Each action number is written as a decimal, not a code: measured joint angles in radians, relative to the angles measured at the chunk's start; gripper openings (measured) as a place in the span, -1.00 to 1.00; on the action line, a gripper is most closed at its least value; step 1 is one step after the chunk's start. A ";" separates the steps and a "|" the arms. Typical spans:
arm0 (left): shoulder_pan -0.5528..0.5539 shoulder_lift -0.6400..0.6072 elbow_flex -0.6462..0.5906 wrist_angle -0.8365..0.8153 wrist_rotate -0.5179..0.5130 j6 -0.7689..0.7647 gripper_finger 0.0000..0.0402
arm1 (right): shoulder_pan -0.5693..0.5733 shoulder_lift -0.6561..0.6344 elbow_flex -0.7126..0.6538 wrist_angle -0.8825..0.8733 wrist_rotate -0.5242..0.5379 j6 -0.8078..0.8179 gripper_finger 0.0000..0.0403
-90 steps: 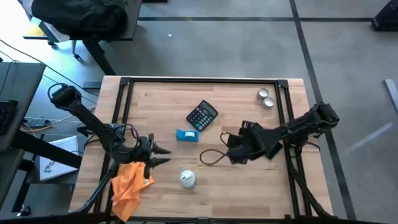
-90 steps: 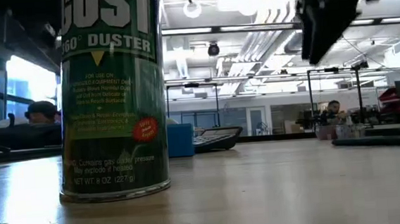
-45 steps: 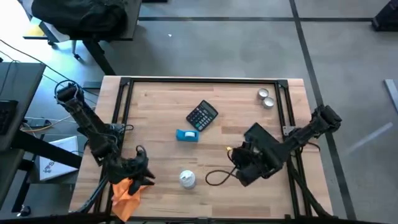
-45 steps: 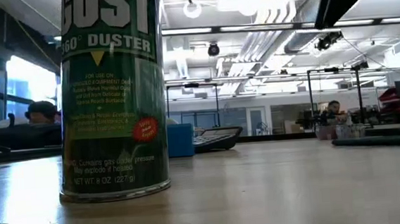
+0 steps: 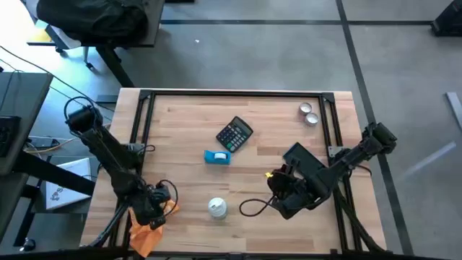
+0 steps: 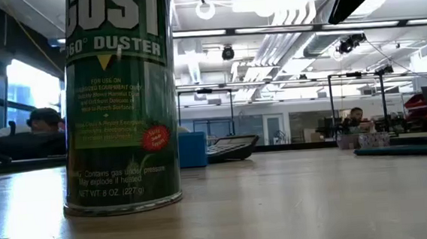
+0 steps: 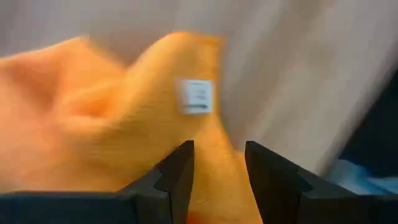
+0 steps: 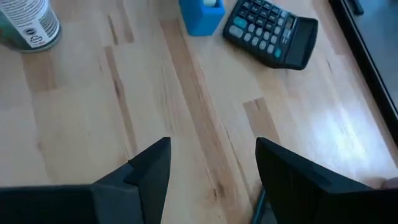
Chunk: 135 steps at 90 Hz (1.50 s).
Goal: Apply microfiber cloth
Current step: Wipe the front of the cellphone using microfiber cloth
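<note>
Since a second before, the left gripper [image 5: 153,214] had swung off the open wood beside the duster can [image 5: 217,208] and come down at the near left corner of the desk [image 5: 188,119], directly over the microfiber cloth [image 5: 146,232]. Its fingers [image 7: 178,171] stood parted, with orange fabric showing in the gap between them and beyond (whether they actually touched it, I could not tell). Much of the cloth was now covered by the arm from above; what showed lay crumpled, its long axis running from under the gripper down toward the desk's near edge, with a small white tag [image 7: 194,96] on a raised fold. The right gripper [image 8: 211,163] had also pulled back nearer to the front edge, and it hung open over bare wood, facing the blue box [image 8: 201,15] and the black calculator [image 8: 272,31] farther off. A loop of its own black cable [image 5: 253,206] stuck out beside it.
</note>
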 joint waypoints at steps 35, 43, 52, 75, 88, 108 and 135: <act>0.003 0.178 0.019 -0.095 0.056 0.002 -0.71 | 0.000 0.000 -0.027 0.025 -0.003 0.003 0.00; 0.004 0.166 0.040 -0.146 0.033 0.019 -0.94 | 0.000 0.001 -0.027 0.025 -0.003 0.003 0.00; 0.005 0.134 0.076 -0.207 -0.074 0.073 -0.97 | 0.000 0.001 -0.027 0.034 -0.002 0.003 0.00; 0.023 -0.011 0.239 -0.353 -0.515 0.194 -1.00 | 0.000 0.001 -0.027 0.163 0.057 -0.065 0.00; 0.061 -0.124 0.308 -0.451 -0.850 0.304 -1.00 | -0.007 0.000 -0.027 0.254 0.175 -0.148 0.00; 0.201 -0.258 0.331 -0.239 -1.149 0.702 -1.00 | -0.069 0.000 -0.027 0.474 0.265 -0.412 0.00; 0.434 -0.250 0.327 0.573 -0.721 1.467 -1.00 | -0.180 0.001 0.034 0.890 0.247 -0.957 0.00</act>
